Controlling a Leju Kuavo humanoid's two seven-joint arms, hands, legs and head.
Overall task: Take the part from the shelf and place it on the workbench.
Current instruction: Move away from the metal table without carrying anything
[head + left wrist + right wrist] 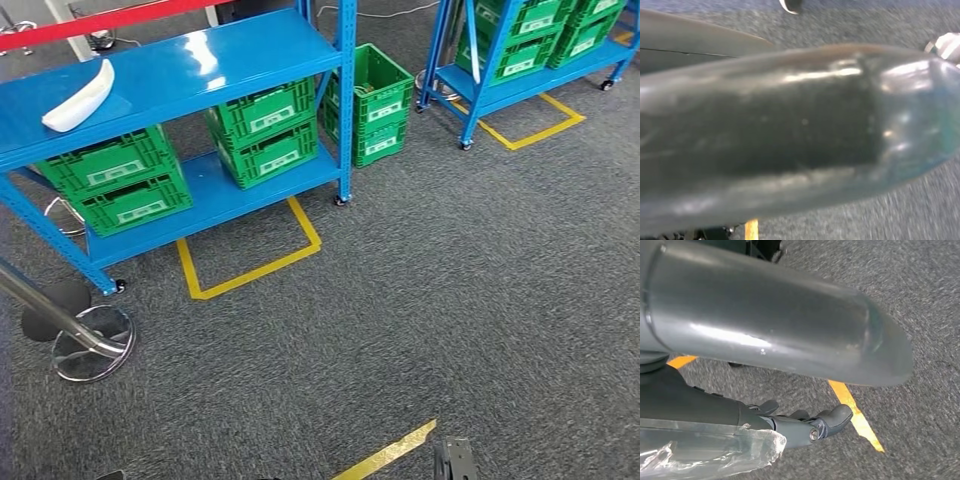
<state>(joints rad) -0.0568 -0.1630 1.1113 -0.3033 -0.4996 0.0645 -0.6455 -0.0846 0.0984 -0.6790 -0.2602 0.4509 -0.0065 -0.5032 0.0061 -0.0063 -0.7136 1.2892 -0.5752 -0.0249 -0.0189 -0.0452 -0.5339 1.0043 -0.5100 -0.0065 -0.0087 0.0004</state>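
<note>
R hand [806, 425] empty, over carpet [926, 315], yellow tape [855, 415]

The right hand [806, 425] hangs low over the floor — its dark fingers [832, 419] bent, curled at the tips, nothing in them. The left wrist view is too blurred to read the left hand's state.

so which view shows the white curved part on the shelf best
The head view: the white curved part lies in full sight on the blue shelf's top level, nothing covering it. Both wrist views face the grey carpet and give nothing of it.
</note>
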